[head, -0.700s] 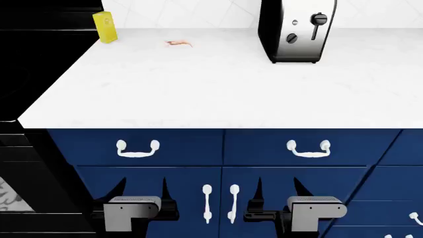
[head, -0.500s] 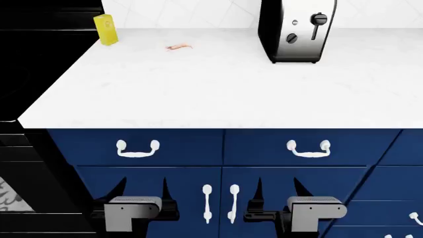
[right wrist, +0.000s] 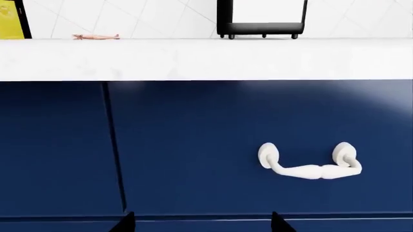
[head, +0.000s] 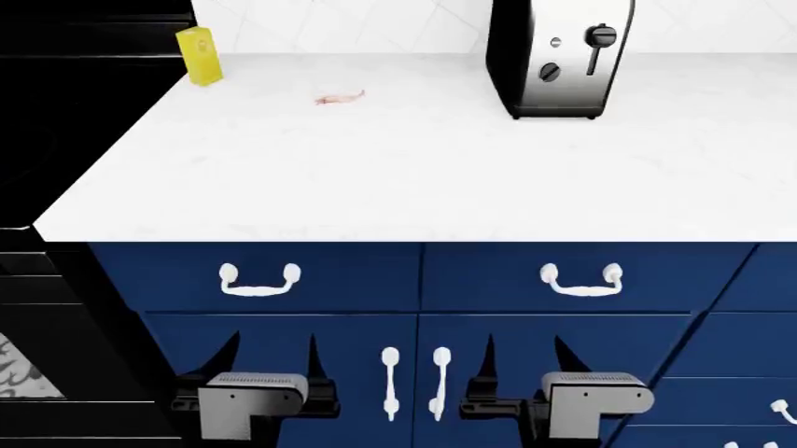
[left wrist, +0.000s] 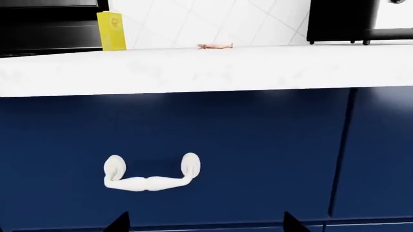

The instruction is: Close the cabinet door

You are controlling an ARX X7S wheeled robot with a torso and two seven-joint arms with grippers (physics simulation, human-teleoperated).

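Note:
Below the white counter (head: pixel 412 187) run dark blue drawers and two cabinet doors, left (head: pixel 355 341) and right (head: pixel 629 345), with white upright handles (head: pixel 390 383) side by side. Both doors look flush with the front, and I cannot tell from here which door stands ajar. My left gripper (head: pixel 267 350) is open in front of the left door. My right gripper (head: pixel 524 350) is open in front of the right door. The left wrist view shows the left gripper (left wrist: pixel 205 224) open below a drawer handle (left wrist: pixel 152 176). The right gripper (right wrist: pixel 202 223) is also open below a drawer handle (right wrist: pixel 310 162).
A toaster (head: pixel 561 56), a yellow box (head: pixel 198 51) and a small pink scrap (head: pixel 339 97) sit on the counter. A black appliance (head: pixel 62 280) stands at the left. A slanted blue edge (head: pixel 697 327) and more drawer fronts (head: pixel 760 345) lie to the right.
The small pink scrap has slid a little nearer on the counter. Both grippers have hardly moved and stay open.

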